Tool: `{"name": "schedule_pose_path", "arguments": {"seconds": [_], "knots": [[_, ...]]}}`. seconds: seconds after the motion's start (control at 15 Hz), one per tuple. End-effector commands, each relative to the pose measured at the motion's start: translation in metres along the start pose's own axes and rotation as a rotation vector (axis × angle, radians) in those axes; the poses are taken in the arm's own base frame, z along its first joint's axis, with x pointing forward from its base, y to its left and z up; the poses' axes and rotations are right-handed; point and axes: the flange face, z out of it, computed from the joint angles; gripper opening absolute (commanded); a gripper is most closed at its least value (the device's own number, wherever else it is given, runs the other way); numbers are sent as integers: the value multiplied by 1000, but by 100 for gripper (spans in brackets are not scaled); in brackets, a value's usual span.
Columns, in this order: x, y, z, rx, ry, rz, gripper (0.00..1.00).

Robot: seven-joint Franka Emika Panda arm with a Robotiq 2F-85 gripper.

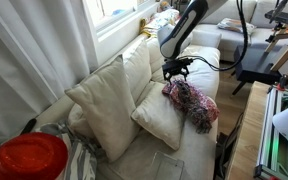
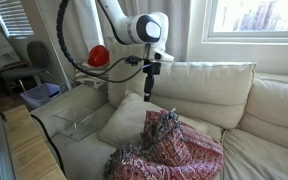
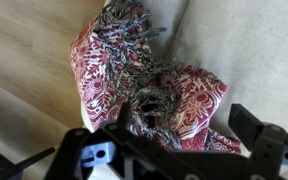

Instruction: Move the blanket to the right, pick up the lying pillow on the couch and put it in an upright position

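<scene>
The claw [image 2: 148, 95] hangs open, empty; the red blanket [image 2: 169, 148] lies against the flat pillow [image 2: 124, 120]; nothing looks done yet.

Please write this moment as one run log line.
target: blanket | gripper: open, above blanket | blanket: on couch, against pillow | pillow: lying
</scene>
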Motion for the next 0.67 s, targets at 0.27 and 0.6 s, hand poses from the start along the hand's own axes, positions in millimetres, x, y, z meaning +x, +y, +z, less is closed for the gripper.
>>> {"name": "schedule_pose_path", "arguments": {"seconds": [0.27, 0.6], "knots": [[37, -53, 75, -60, 145, 39, 100], [53, -63, 105, -103, 167, 105, 91]]}}
